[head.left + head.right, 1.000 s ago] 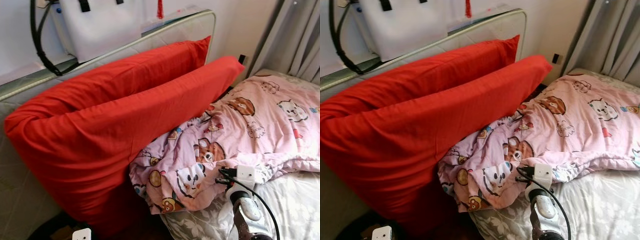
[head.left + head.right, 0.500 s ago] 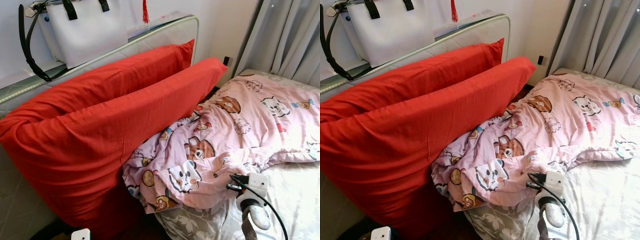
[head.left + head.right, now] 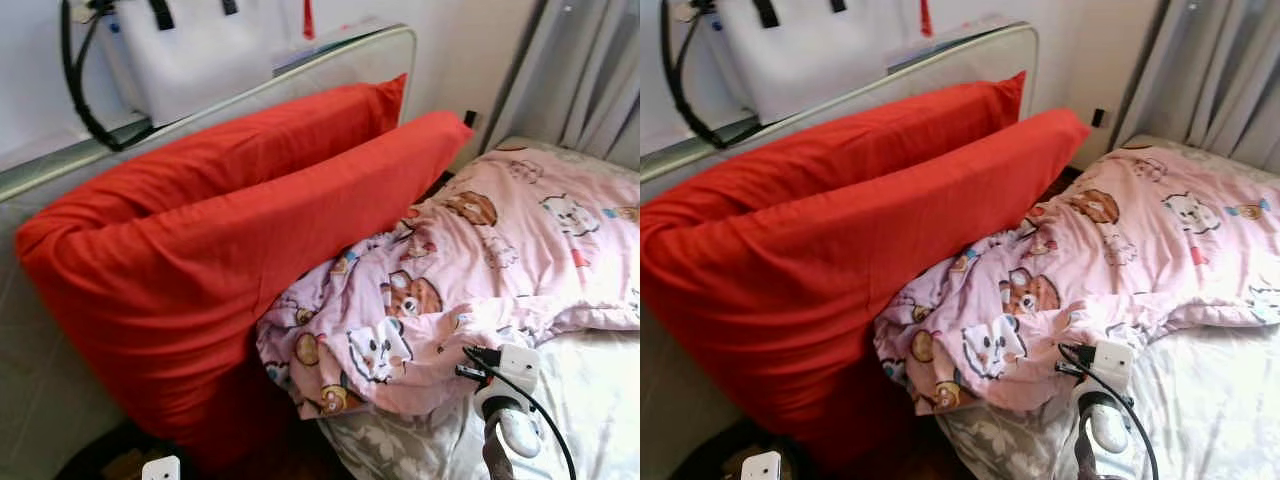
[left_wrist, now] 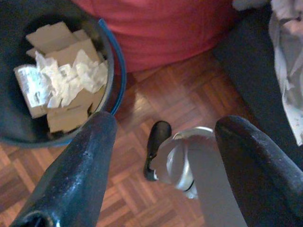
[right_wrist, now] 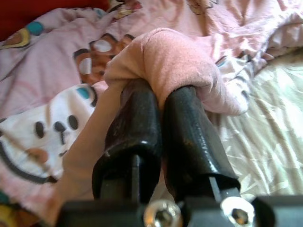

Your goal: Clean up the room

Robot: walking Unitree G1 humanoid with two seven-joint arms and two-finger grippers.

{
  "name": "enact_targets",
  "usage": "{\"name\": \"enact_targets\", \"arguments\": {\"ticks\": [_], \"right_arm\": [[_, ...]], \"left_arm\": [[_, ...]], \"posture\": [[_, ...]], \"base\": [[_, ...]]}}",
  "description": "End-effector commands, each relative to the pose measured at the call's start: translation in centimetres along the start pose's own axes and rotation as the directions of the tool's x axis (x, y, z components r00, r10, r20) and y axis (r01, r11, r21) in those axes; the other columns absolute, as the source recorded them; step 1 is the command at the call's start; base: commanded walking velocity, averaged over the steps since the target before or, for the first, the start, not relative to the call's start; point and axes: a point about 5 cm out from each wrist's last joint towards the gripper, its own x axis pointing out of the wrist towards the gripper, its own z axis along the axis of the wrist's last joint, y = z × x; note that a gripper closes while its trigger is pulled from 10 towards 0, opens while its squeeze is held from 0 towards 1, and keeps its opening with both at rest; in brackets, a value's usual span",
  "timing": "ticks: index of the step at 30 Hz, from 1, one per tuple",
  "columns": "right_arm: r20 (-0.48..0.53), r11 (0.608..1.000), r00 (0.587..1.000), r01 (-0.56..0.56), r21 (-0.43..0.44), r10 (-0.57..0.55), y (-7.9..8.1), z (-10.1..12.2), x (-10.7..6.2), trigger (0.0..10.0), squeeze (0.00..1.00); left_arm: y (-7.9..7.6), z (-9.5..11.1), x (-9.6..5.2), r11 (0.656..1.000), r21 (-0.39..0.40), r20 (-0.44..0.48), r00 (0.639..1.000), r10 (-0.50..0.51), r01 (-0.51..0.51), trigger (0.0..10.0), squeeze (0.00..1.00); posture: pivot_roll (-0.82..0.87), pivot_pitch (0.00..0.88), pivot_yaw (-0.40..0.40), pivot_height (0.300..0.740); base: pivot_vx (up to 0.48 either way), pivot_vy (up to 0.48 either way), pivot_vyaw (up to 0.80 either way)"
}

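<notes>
Right gripper (image 5: pixel 158 137), lower right of frame: jaws clamped on pink blanket (image 3: pixel 480 270) fold draped over fingertips; left gripper (image 4: pixel 161 156) spread empty above floor beside trash bin (image 4: pixel 116 71).

Likely a bedroom: bed (image 3: pixel 590 400), folded red cushion (image 3: pixel 200 260), cartoon quilt (image 3: pixel 480 270).

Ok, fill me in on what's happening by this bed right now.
The robot stands at the bedside. Its right gripper is shut on a fold of the pink cartoon-print blanket, which lies rumpled across the bed beside a large folded red cushion propped against the headboard. The left gripper hangs open near the wooden floor, above a bin holding cardboard and crumpled paper. A white bag sits on top of the headboard.
</notes>
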Motion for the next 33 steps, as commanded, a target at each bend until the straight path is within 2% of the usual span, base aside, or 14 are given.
{"name": "enact_targets", "arguments": {"ticks": [1, 11, 12, 16, 28, 33], "right_arm": [[0.031, 1.000, 1.000, 0.003, 0.004, -0.003, 0.0, 0.6, 0.2, 10.0, 0.00], [0.065, 0.998, 0.996, 0.058, -0.016, -0.057, -0.7, 1.2, 0.3, 10.0, 0.00], [0.086, 0.994, 0.991, 0.107, -0.027, -0.104, -1.3, 1.6, 0.3, 10.0, 0.00], [0.132, 0.982, 0.975, 0.187, -0.040, -0.180, -2.2, 2.5, 0.5, 10.0, 0.00], [0.196, 0.963, 0.952, 0.256, -0.088, -0.235, -2.4, 3.3, 0.4, 10.0, 0.00], [0.241, 0.958, 0.946, 0.254, -0.129, -0.218, -2.1, 3.7, 0.4, 10.0, 0.00]], "left_arm": [[0.4, -0.6, -0.2, 1.000, 0.013, -0.032, 0.999, 0.008, -0.007, 10.0, 0.00], [-0.2, -0.5, -0.1, 1.000, 0.010, -0.029, 1.000, -0.001, 0.001, 10.0, 0.00], [-0.4, -0.6, -0.1, 1.000, 0.011, -0.032, 0.999, -0.002, 0.002, 10.0, 0.00], [-0.9, -0.6, 0.0, 1.000, 0.015, -0.036, 0.999, -0.005, 0.005, 10.0, 0.00], [-1.8, 0.5, 0.6, 0.999, 0.029, -0.030, 0.999, -0.019, 0.019, 10.0, 0.00], [-1.7, 0.4, 0.5, 0.999, 0.037, -0.031, 0.999, -0.019, 0.020, 10.0, 0.00]], "posture": [[-0.05, 0.000, 0.002, 0.740], [-0.05, 0.000, -0.001, 0.740], [-0.04, 0.000, -0.001, 0.740], [-0.04, 0.000, 0.001, 0.740], [-0.04, 0.000, 0.002, 0.740], [-0.04, 0.000, 0.004, 0.740]], "base": [[-0.304, 0.000, 0.00], [-0.303, 0.000, 0.00], [-0.300, 0.000, 0.00], [-0.302, 0.000, 0.00], [-0.301, 0.000, 0.00], [-0.300, 0.000, 0.00]]}}
